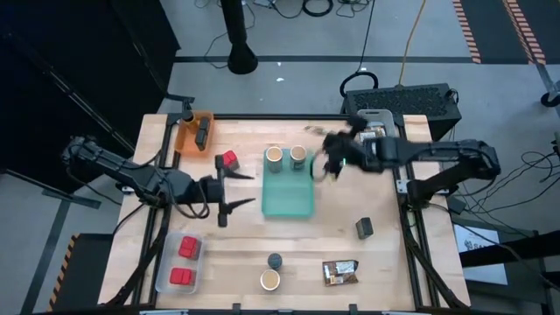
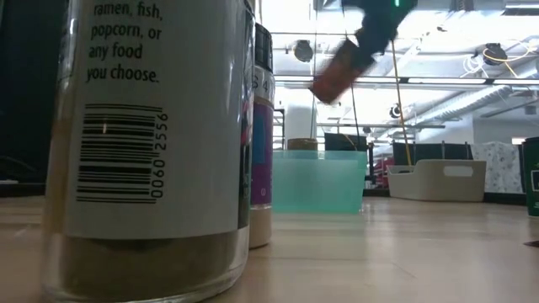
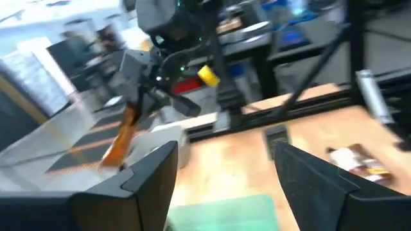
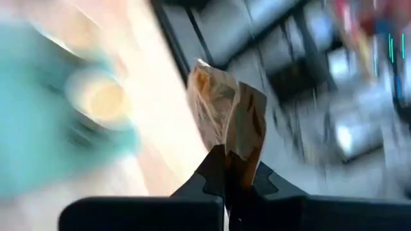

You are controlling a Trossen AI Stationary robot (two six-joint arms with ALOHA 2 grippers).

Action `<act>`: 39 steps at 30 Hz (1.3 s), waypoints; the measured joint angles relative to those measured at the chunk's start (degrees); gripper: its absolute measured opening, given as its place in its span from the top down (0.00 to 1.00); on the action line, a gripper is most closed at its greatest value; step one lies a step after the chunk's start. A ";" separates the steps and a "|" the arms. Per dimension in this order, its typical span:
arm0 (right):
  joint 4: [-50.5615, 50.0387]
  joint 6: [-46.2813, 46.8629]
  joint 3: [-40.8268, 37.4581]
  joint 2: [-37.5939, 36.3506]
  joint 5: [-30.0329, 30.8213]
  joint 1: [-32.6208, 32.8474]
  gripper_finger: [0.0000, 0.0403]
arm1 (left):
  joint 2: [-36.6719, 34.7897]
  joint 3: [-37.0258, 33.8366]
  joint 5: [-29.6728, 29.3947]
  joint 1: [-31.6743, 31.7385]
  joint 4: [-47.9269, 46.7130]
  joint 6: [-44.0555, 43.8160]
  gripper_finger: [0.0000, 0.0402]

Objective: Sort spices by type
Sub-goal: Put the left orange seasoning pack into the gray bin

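Wooden bench [image 1: 385, 271]: sorting partly done. Teal plastic tray [image 1: 288, 194] holds two tan round jars [image 1: 275, 156]; clear tray [image 1: 166, 278] holds red square boxes [image 1: 188, 248]. Left gripper [image 1: 236, 189], jaws wide, empty, beside a loose red box [image 1: 230, 160]. Right gripper [image 4: 232, 168], jaws shut on a brown packet [image 4: 226, 115] above the teal tray's edge. Another tan jar [image 1: 269, 280], grey jar [image 1: 275, 261] and packet [image 1: 339, 272] remain unsorted.

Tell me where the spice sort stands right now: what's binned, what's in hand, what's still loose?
Done: two red boxes in the clear tray; two tan jars in the teal bin.
In hand: the right gripper is shut on a brown packet beside the teal bin. The left gripper is open, empty.
Left: a red box, tan jar, grey jar, packet and dark container.
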 joint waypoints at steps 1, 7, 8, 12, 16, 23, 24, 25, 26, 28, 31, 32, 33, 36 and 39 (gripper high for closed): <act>-3.37 2.74 0.00 -0.29 -0.53 -2.93 1.00 | 0.01 0.00 -1.57 0.00 -0.18 -0.50 0.36; -16.57 13.63 -0.02 -0.46 -12.47 -21.58 1.00 | 0.19 0.00 -4.10 0.00 -0.56 -1.79 0.36; -18.01 15.19 -0.02 -0.33 -14.84 -24.36 1.00 | 0.21 0.00 -4.10 0.00 -0.56 -1.79 0.36; -22.33 20.09 -0.02 0.62 -21.44 -34.53 1.00 | 0.20 0.00 -4.10 0.00 -0.52 -1.79 0.36; -23.99 22.60 -0.02 1.88 -24.25 -42.23 1.00 | 0.21 0.00 -4.10 0.00 -0.50 -1.79 0.36; -22.10 20.52 -0.02 8.12 -28.86 -49.08 1.00 | 0.21 0.00 -4.10 0.00 -0.43 -1.94 0.36; -21.24 19.45 -0.02 9.09 -28.84 -49.54 1.00 | 0.21 0.00 -4.10 0.00 -0.43 -1.94 0.36; -20.18 18.49 -0.02 10.06 -28.88 -49.94 1.00 | 0.21 0.00 -4.10 0.00 -0.43 -1.94 0.36; -19.18 17.66 -0.02 10.86 -28.93 -50.15 0.99 | 0.21 0.00 -4.10 0.00 -0.46 -1.96 0.36; -17.55 16.32 -0.02 12.16 -30.18 -50.44 0.98 | 0.21 0.00 -4.10 0.00 -0.46 -1.97 0.36; -15.10 15.35 -0.02 13.29 -33.70 -50.46 0.96 | 0.21 0.00 -4.10 0.00 -0.48 -1.97 0.36; -14.77 15.30 -0.02 13.50 -34.17 -50.48 0.95 | 0.21 0.00 -4.10 0.00 -0.48 -1.97 0.36; -14.71 15.31 -0.02 13.70 -34.33 -50.48 0.94 | 0.21 0.00 -4.10 0.00 -0.48 -1.97 0.36; -15.08 15.26 -0.02 14.27 -34.45 -50.69 0.90 | 0.21 0.00 -4.10 0.00 -0.48 -1.94 0.36; -15.13 15.14 -0.02 14.23 -34.36 -51.09 0.84 | 0.21 0.00 -4.08 0.00 -0.46 -1.97 0.36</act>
